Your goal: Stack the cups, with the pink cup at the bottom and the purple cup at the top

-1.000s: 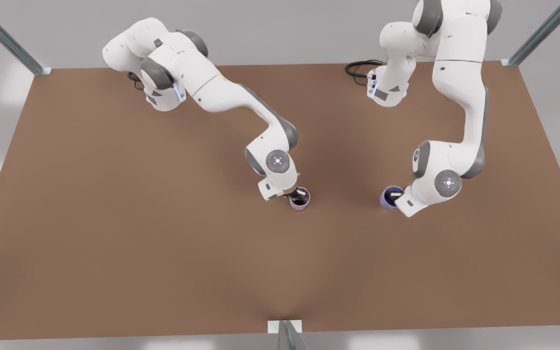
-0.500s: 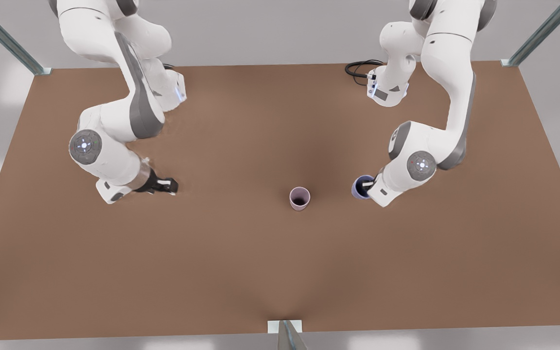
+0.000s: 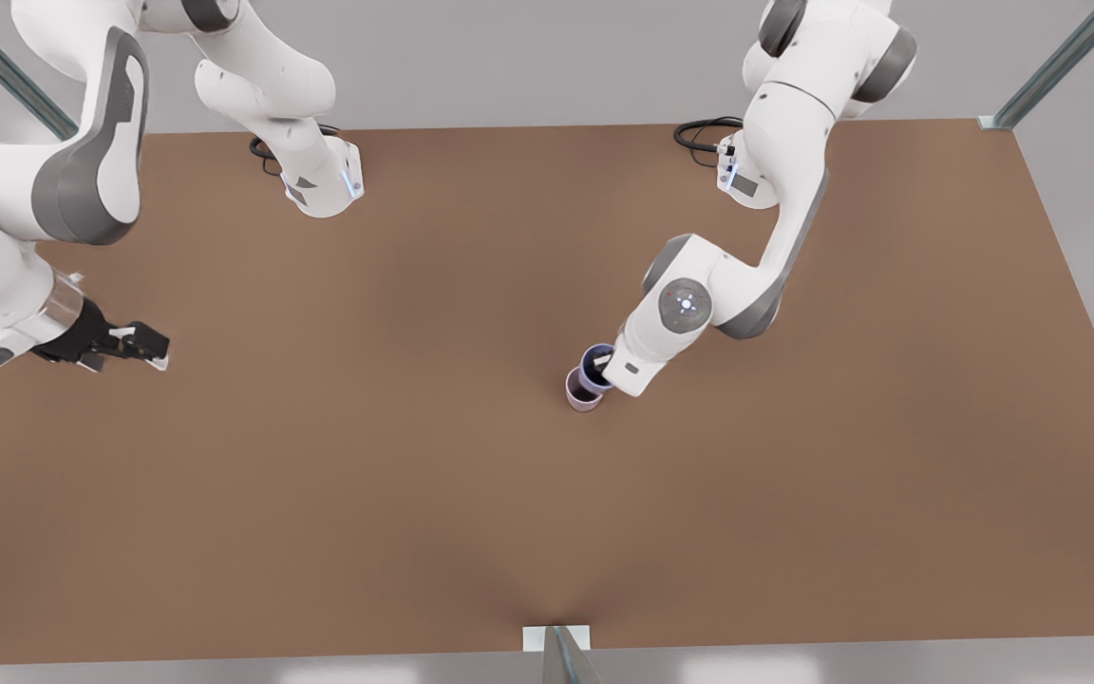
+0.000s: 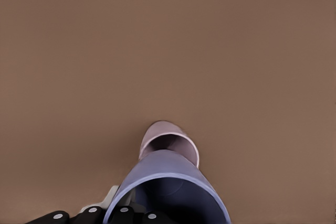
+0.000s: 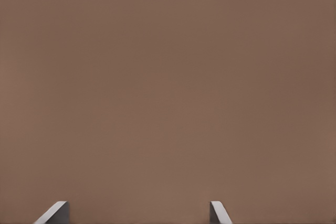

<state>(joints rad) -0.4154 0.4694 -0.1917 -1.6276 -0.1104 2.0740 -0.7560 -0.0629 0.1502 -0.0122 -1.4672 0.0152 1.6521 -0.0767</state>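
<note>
I have the purple cup (image 3: 594, 365) pinched by its rim in my left gripper (image 3: 607, 364), the arm on the front view's right, and I read it as carried just above the pink cup (image 3: 581, 397), which stands upright on the brown table (image 3: 414, 475) near the middle. What the coming move turns on is how the two cups line up. In the front view the purple cup overlaps the pink one but sits a little toward the front view's right and toward the far edge, so its mouth does not cover the pink mouth squarely. The left wrist view agrees: the purple cup (image 4: 168, 187) hangs close under the camera, open end up, while the pink cup (image 4: 169, 141) shows beyond its rim with its dark opening part uncovered. Both cups look upright with their long axes near parallel, so I judge tilt is not the issue; a small sideways shift to bring the purple base over the pink mouth comes first, then a straight descent. I cannot tell whether the purple base already touches the pink rim. If I lower off-centre, the base could catch the rim and tip the pink cup. My right gripper (image 3: 134, 342) waits well apart at the front view's left edge, its fingers (image 5: 54, 212) spread wide with nothing between them over bare table.
</note>
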